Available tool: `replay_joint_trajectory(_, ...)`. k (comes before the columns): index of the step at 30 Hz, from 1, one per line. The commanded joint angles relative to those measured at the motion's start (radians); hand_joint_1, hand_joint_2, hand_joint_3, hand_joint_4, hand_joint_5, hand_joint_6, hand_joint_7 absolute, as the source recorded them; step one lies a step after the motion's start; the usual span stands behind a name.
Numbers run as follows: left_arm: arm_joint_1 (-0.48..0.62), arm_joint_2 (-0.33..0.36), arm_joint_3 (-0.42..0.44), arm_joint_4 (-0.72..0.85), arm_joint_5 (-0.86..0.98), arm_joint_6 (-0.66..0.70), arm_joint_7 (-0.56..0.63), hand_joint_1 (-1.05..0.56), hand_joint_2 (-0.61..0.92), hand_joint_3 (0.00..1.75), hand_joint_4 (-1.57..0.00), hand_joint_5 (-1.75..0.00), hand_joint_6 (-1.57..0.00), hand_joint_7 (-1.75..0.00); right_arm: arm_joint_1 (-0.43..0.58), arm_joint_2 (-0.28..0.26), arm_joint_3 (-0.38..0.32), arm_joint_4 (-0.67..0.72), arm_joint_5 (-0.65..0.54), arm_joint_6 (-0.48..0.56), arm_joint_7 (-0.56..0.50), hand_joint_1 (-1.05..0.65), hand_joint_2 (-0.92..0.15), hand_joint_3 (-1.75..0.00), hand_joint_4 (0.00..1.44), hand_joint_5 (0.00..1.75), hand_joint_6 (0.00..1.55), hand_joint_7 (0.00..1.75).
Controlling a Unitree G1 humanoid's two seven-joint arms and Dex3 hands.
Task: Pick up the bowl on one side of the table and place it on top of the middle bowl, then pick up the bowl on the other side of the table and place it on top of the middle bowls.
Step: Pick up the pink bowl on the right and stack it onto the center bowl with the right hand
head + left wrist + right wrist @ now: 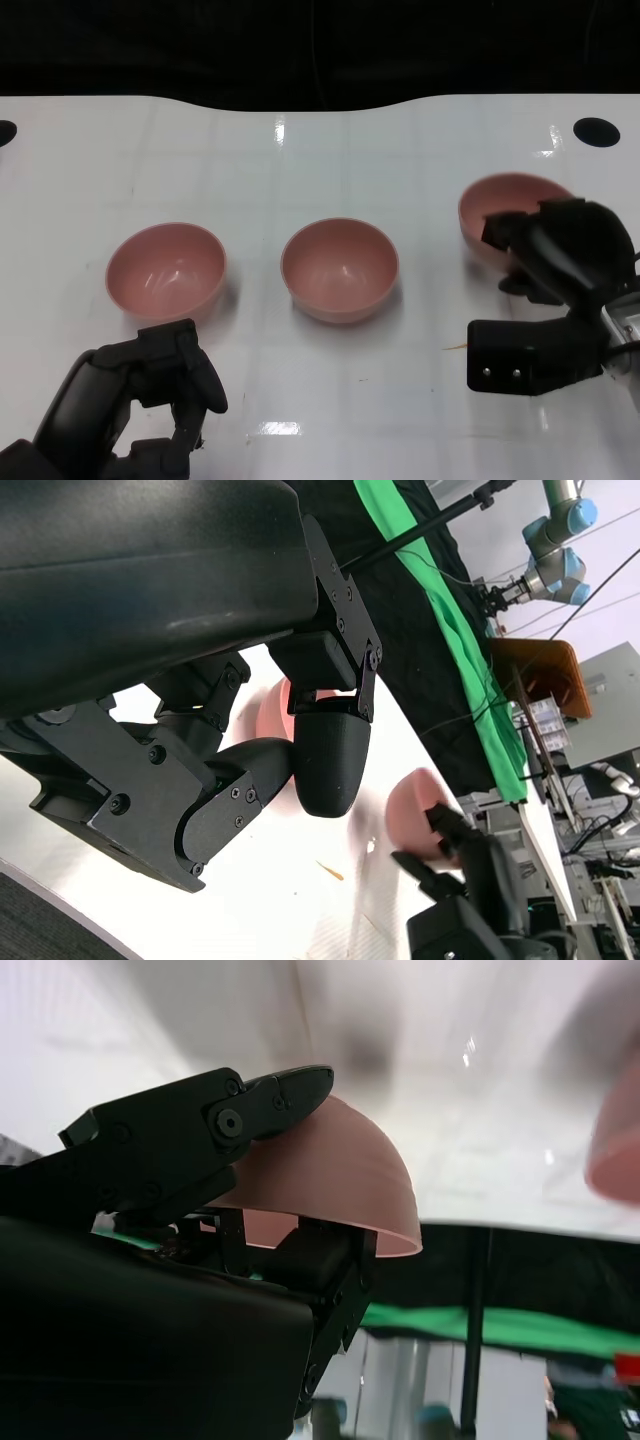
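Three pink bowls stand in a row on the white table. The left bowl (165,270) and the middle bowl (340,268) sit upright and untouched. My right hand (565,260) grips the right bowl (500,205) at its near rim. In the right wrist view one finger (200,1130) lies on the outside of this bowl (340,1180) and another reaches under its rim. I cannot tell if the bowl is off the table. My left hand (150,400) hangs in front of the left bowl, fingers (330,750) curled in on nothing.
The table's far edge (300,100) curves against a dark backdrop. A black hole (597,131) marks the far right corner. In the left wrist view, green cloth (450,630) and lab equipment lie beyond the table.
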Motion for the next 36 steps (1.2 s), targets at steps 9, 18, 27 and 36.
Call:
replay_joint_trajectory(9, 0.006, 0.007, 0.004, -0.020, 0.000, 0.008, 0.001, -0.15, 0.42, 1.34, -0.84, -1.75, -0.81, -1.52, -0.017, 0.025, -0.029, -0.146, 0.079, -0.042, 0.021, -0.25, -0.33, -1.16, 1.02, 1.75, 0.79, 1.68)
replay_joint_trajectory(18, 0.009, 0.006, 0.004, -0.025, -0.004, 0.016, 0.000, -0.14, 0.42, 1.35, -0.85, -1.75, -0.81, -1.52, 0.011, 0.067, -0.028, -0.294, 0.180, -0.101, 0.142, -0.21, -0.30, -1.30, 1.03, 1.75, 0.75, 1.74)
replay_joint_trajectory(27, 0.013, 0.005, 0.006, -0.034, -0.004, 0.025, 0.002, -0.14, 0.43, 1.34, -0.84, -1.75, -0.81, -1.51, -0.014, 0.149, 0.004, -0.298, 0.168, -0.117, 0.168, -0.19, -0.30, -1.30, 1.01, 1.75, 0.73, 1.75)
replay_joint_trajectory(36, 0.013, 0.003, 0.001, -0.032, 0.012, 0.015, 0.008, -0.14, 0.42, 1.35, -0.83, -1.75, -0.81, -1.50, -0.028, 0.179, 0.033, -0.259, 0.140, -0.110, 0.190, -0.22, -0.32, -1.25, 1.00, 1.75, 0.91, 1.26)
